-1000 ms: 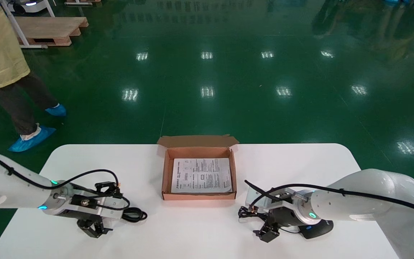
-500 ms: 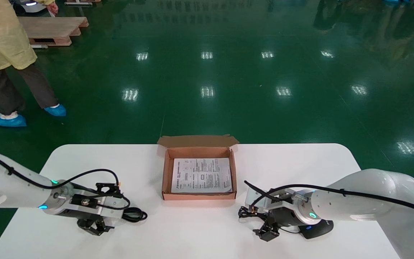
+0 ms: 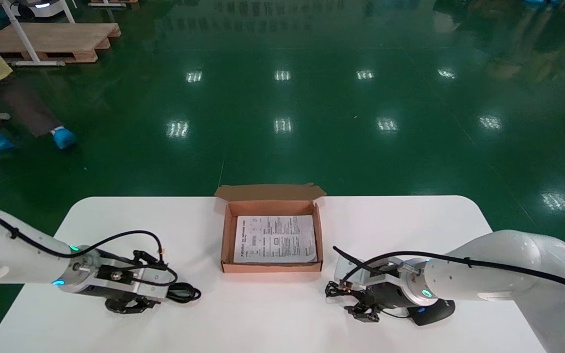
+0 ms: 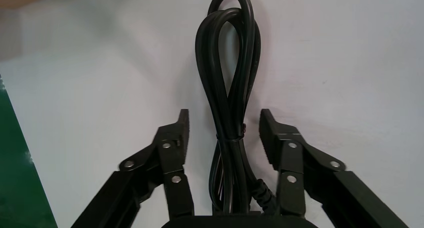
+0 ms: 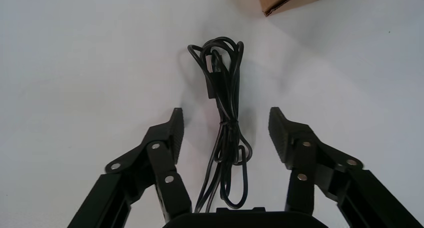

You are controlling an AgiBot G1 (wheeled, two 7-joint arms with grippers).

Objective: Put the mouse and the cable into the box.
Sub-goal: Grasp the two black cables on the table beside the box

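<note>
I see a thick black cable [image 4: 232, 103], looped and tied, lying flat between the spread jaws of my left gripper [image 4: 224, 117]. A thin tied cord [image 5: 220, 83] lies between my right gripper's [image 5: 225, 117] jaws. The black mouse [image 3: 437, 313] sits behind them, I think. The brown box [image 3: 224, 235] lies open ahead of both.

Your table [image 3: 263, 318] bears the cable [image 4: 232, 103] inside the left gripper's [image 4: 224, 115] spread jaws. The mouse cord [image 5: 225, 88] lies inside the right gripper's [image 5: 226, 113]. The box [image 3: 224, 235] sits between both grippers.

Narrowed since before: left jaws astride cable [image 4: 230, 113], right jaws astride mouse cord [image 5: 223, 122].
</note>
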